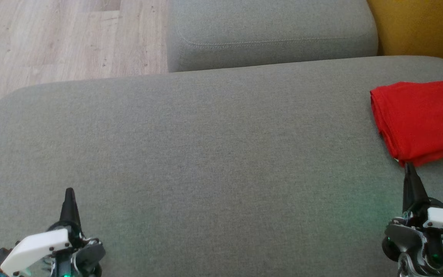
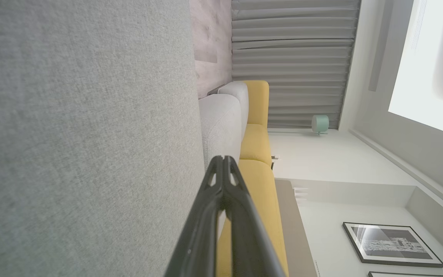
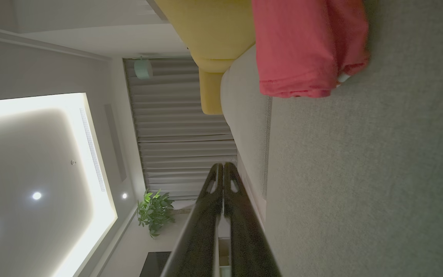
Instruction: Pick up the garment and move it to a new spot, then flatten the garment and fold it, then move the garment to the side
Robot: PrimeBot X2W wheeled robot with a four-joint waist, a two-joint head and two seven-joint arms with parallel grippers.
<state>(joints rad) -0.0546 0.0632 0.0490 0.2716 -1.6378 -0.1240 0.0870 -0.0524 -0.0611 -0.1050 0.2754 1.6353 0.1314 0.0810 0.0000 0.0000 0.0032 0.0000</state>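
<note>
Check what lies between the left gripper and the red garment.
Nothing but bare grey cushion: in the head view it runs uninterrupted from the left gripper to the garment.

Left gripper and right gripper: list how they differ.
The left gripper lies over bare grey cushion; the right gripper points at the near corner of the folded red garment. The right gripper's tip sits higher in the head view than the left gripper's. Both are shut and empty.

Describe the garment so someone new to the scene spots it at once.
Start at the wide grey cushion in the head view. At its right side, just beyond the tip of the right gripper, lies the garment, folded. It is the one bright red thing on the grey fabric, with dark lettering on top.
</note>
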